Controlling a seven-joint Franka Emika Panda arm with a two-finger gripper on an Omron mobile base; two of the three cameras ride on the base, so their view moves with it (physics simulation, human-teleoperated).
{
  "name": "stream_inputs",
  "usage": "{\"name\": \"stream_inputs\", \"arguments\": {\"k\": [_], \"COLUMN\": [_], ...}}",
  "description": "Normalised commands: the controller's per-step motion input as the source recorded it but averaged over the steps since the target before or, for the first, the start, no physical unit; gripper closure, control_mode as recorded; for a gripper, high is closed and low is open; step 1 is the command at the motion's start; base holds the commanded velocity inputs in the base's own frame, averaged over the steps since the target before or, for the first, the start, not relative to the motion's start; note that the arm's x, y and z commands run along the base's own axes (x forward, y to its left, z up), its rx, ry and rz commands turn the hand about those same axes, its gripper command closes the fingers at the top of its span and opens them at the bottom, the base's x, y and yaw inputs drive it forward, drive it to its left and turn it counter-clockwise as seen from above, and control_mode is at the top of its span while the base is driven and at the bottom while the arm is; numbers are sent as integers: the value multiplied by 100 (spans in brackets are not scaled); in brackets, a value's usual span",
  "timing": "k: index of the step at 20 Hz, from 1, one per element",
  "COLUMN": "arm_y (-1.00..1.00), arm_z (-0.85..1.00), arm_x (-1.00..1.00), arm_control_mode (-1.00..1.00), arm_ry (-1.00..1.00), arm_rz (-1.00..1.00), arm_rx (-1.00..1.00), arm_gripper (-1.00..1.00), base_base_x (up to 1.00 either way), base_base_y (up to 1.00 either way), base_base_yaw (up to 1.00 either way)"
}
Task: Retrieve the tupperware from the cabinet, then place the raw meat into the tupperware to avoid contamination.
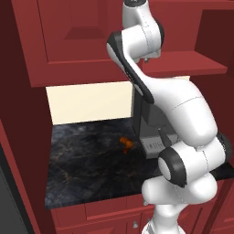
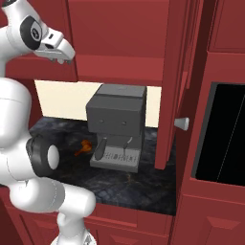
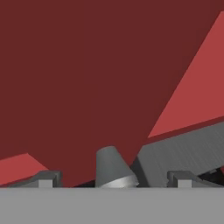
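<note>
Orange-brown lumpy raw meat [image 1: 125, 143] on dark marble bench [image 1: 87, 160], just left of dark grey boxy machine [image 2: 117, 129]; fingers [image 3: 114, 180] spread wide, empty, raised before dark red wooden cabinet [image 1: 77, 41], silver knob [image 3: 111, 168] between them.

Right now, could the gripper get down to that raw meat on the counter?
Probably yes. The raw meat lies uncovered on the counter, beside the coffee machine, and the gripper hangs open up by the cabinet.
</note>
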Motion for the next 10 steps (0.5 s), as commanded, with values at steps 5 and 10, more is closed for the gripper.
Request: {"name": "stream_inputs", "arguments": {"k": [5,10], "arm_y": [-17,-28], "arm_z": [-24,-18], "arm_x": [32,37], "arm_control_mode": [-100,-100], "arm_ry": [-4,0], "arm_rz": [4,7], "arm_rx": [0,3], "arm_gripper": [-100,100], "base_base_x": [0,0], "base_base_y": [0,0], "base_base_yaw": [0,0]}}
